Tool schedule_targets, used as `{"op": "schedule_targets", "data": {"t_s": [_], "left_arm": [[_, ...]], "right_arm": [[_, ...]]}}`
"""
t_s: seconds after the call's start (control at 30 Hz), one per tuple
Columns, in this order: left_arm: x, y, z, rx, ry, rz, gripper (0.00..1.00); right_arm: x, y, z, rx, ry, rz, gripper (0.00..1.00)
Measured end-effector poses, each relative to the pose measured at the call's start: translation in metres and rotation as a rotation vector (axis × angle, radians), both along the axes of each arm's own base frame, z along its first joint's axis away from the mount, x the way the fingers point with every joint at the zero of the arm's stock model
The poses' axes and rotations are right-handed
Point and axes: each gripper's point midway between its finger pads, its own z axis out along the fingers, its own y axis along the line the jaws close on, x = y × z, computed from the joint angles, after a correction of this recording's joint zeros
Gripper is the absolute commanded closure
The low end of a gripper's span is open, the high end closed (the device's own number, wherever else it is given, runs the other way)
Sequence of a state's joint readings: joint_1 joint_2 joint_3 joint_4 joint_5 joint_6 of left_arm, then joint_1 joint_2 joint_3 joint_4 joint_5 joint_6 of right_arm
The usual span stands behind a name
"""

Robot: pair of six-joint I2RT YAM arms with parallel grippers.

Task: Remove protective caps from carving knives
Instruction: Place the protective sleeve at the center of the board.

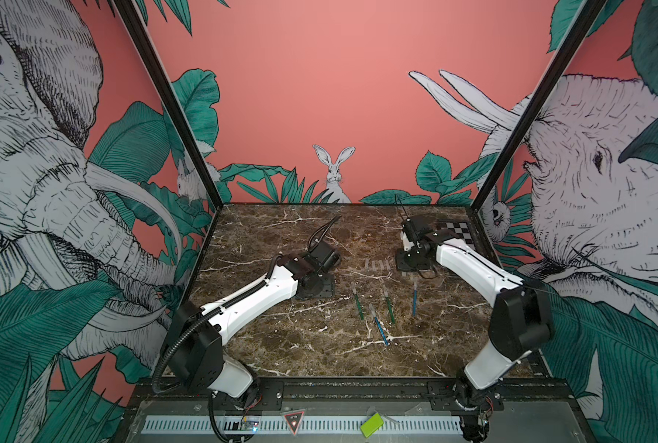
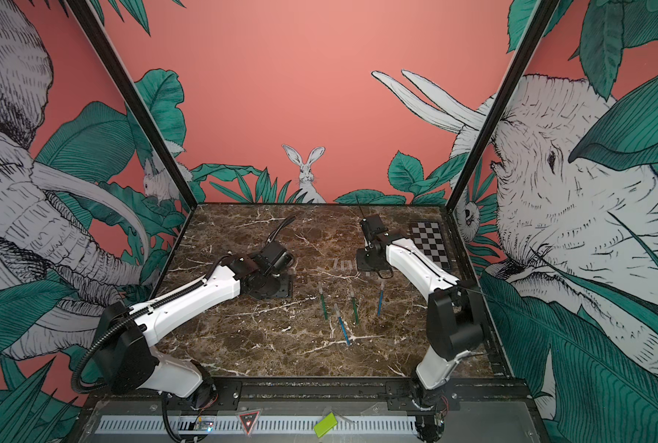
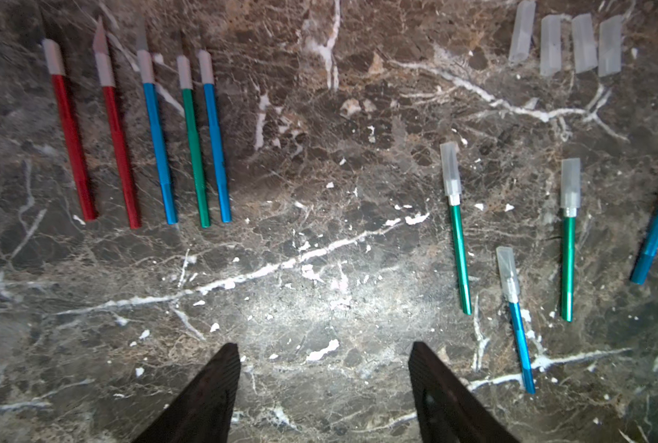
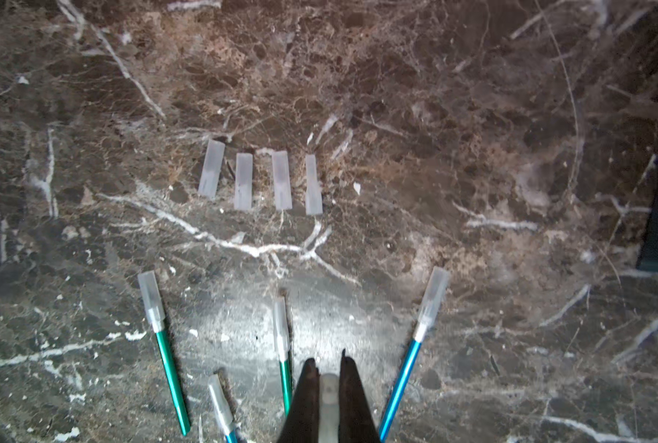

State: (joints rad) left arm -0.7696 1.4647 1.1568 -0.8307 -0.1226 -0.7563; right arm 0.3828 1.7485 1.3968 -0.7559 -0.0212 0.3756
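Right hand grips cap, lower end hidden | blue knife edge-cropped

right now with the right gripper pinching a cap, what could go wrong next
1. The right gripper holds a cap close by a capped green knife. Lowering here could knock that knife, or drop the cap short of the row of loose caps.
2. Five bare knives lie with blades exposed. If the open left gripper sweeps that way, it may scatter them.
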Motion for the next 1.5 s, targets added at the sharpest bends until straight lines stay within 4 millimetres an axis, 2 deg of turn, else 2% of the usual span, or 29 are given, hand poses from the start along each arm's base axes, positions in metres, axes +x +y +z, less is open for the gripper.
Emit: {"op": "schedule_targets", "data": {"t_s": [0.1, 0.27, 0.63, 0.8, 1.07, 1.5], "left_arm": [[-0.005, -0.003, -0.007, -0.014, 0.01, 0.009, 0.27], [-0.012, -0.005, -0.017, -0.028, 0.03, 0.031, 0.27], [-0.013, -0.013, -0.02, -0.066, 0.035, 0.052, 0.28], [-0.013, -0.015, -0.021, -0.074, 0.032, 0.053, 0.28], [-0.013, -0.016, -0.022, -0.076, 0.032, 0.052, 0.28], [-0.013, -0.018, -0.027, -0.074, 0.046, 0.049, 0.29]], "right_arm": [[0.016, 0.001, -0.016, -0.041, 0.032, 0.01, 1.0], [0.031, -0.003, -0.041, -0.089, 0.08, 0.018, 1.0], [0.055, -0.014, -0.071, -0.1, 0.123, -0.009, 1.0], [0.061, -0.01, -0.078, -0.086, 0.133, -0.006, 1.0], [0.068, -0.004, -0.075, -0.063, 0.117, -0.008, 1.0], [0.067, 0.0, -0.089, -0.041, 0.143, -0.014, 1.0]]}}
